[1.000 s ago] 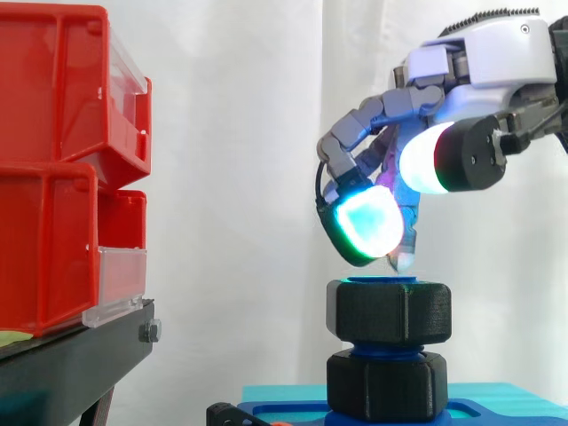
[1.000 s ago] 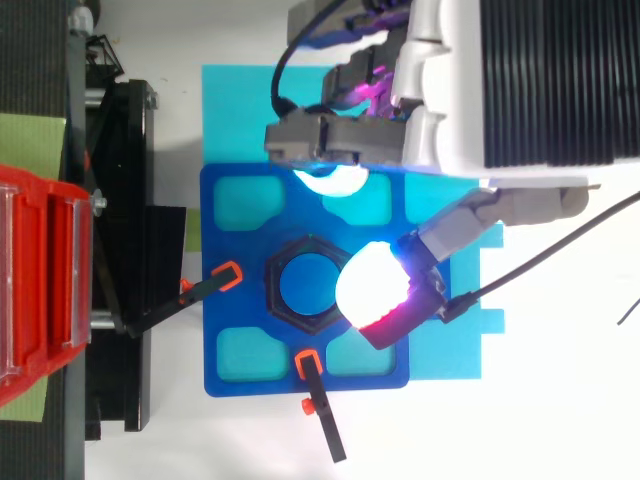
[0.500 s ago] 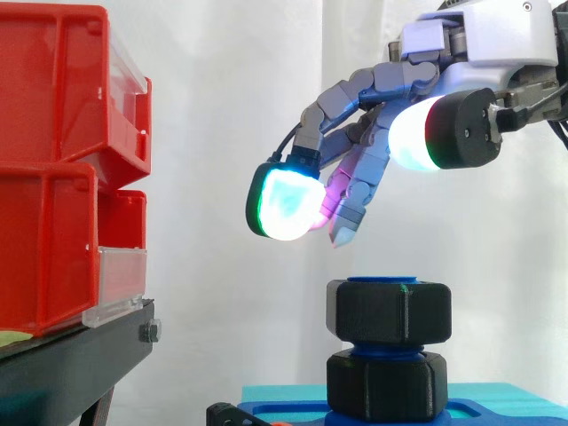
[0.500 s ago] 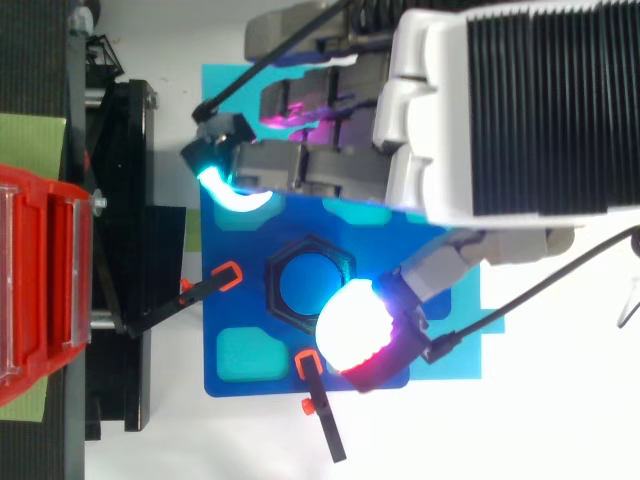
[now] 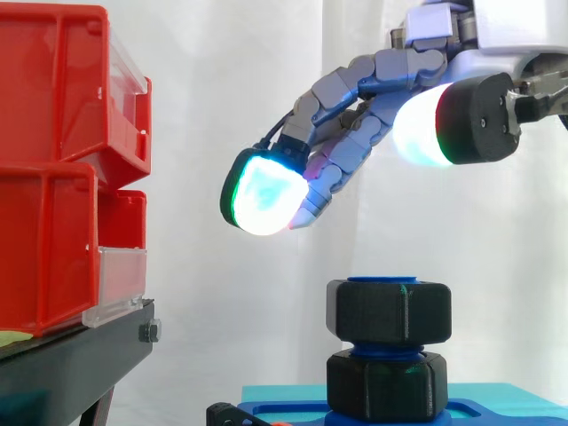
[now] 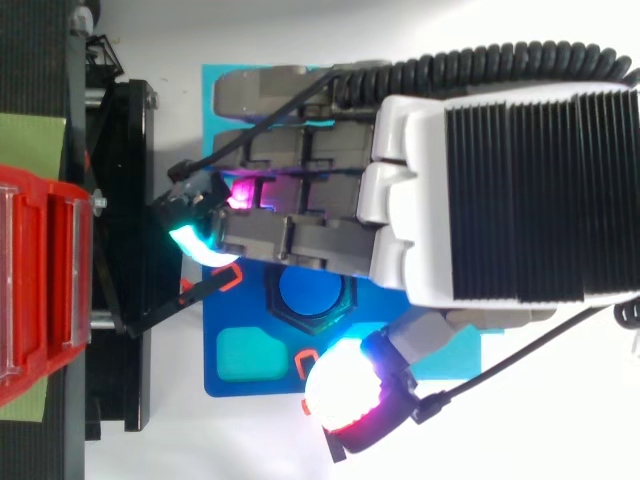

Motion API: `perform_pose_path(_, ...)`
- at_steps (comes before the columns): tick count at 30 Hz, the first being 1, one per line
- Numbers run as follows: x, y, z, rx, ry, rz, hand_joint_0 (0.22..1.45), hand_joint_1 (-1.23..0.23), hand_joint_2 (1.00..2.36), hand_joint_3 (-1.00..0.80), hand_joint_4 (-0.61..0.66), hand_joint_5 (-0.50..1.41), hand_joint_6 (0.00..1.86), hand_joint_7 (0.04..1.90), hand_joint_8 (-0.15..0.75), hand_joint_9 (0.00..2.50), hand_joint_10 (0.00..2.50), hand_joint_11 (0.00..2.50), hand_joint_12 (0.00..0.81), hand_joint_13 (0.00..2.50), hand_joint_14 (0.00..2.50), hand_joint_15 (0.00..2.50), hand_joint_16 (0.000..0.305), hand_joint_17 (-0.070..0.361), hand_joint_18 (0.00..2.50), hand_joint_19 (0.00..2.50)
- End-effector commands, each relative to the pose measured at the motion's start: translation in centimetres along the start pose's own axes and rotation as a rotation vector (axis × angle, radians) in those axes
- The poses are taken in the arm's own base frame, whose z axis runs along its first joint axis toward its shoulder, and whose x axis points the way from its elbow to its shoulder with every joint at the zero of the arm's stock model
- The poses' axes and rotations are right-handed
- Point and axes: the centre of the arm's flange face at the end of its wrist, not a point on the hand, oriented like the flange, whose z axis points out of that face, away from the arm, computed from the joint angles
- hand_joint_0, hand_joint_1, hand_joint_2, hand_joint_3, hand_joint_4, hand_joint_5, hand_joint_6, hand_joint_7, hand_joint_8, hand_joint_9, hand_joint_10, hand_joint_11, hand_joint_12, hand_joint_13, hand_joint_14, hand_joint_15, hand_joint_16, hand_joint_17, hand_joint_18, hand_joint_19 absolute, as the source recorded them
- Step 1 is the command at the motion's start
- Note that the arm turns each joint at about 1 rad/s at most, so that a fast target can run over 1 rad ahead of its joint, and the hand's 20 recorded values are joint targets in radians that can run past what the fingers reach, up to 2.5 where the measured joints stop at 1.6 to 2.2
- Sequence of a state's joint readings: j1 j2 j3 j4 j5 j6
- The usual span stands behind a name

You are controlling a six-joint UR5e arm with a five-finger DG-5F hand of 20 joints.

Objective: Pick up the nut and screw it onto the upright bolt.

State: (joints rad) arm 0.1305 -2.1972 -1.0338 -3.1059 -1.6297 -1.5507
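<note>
Against the curtain (image 5: 222,89), fingers (image 5: 355,78) lifted higher above nut (image 5: 388,311).

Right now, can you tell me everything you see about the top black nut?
The top black nut is chunky, six-sided and matte, like printed plastic. It sits level at the top of the upright blue bolt, whose end fills its hole. A second black nut sits below, blue thread showing between them. The open hand hangs above, not touching it.
</note>
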Motion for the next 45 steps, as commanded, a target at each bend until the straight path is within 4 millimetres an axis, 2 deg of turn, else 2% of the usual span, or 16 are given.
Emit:
perform_pose_path(1,0.8,0.7,0.0,0.000,0.015,0.005,0.46,-0.24,1.00,-0.50,0.32,-0.13,0.50,0.50,0.217,0.58,0.00,0.00,0.231,0.46,0.00,0.00,0.027,0.060,0.09,0.00)
perform_pose_path(3,1.7,0.9,-0.1,0.006,0.024,0.020,0.46,-0.22,1.00,-0.50,0.31,-0.14,0.50,0.50,0.213,0.49,0.00,0.00,0.249,0.39,0.00,0.00,0.029,0.064,0.00,0.00)
perform_pose_path(7,2.0,1.1,0.0,0.006,0.014,0.028,0.46,-0.21,1.00,-0.50,0.28,-0.17,0.50,0.50,0.219,0.38,0.00,0.00,0.267,0.30,0.00,0.00,0.031,0.069,0.00,0.00)
perform_pose_path(8,2.0,1.1,0.0,0.006,0.012,0.028,0.45,-0.20,1.00,-0.50,0.23,-0.18,0.50,0.50,0.239,0.33,0.00,0.00,0.278,0.28,0.00,0.00,0.032,0.072,0.00,0.00)
perform_pose_path(12,2.0,1.1,0.0,0.006,0.014,0.028,0.45,-0.20,1.00,-0.50,0.18,-0.19,0.50,0.50,0.303,0.29,0.00,0.00,0.295,0.25,0.00,0.00,0.034,0.076,0.00,0.00)
perform_pose_path(17,2.0,1.1,0.0,0.006,0.015,0.029,0.45,-0.19,1.00,-0.50,0.19,-0.18,0.50,0.51,0.300,0.28,0.00,0.00,0.306,0.25,0.00,0.00,0.035,0.079,0.00,0.00)
perform_pose_path(27,2.1,1.1,0.0,0.006,0.018,0.029,0.44,-0.16,1.00,-0.50,0.18,-0.14,0.50,0.72,0.274,0.25,0.00,0.00,0.315,0.27,0.00,0.00,0.036,0.082,0.00,0.00)
perform_pose_path(45,2.2,1.6,0.0,0.000,0.028,0.028,0.45,-0.18,1.00,-0.50,0.22,-0.12,0.50,0.86,0.260,0.34,0.00,0.00,0.307,0.38,0.00,0.00,0.034,0.077,0.00,0.00)
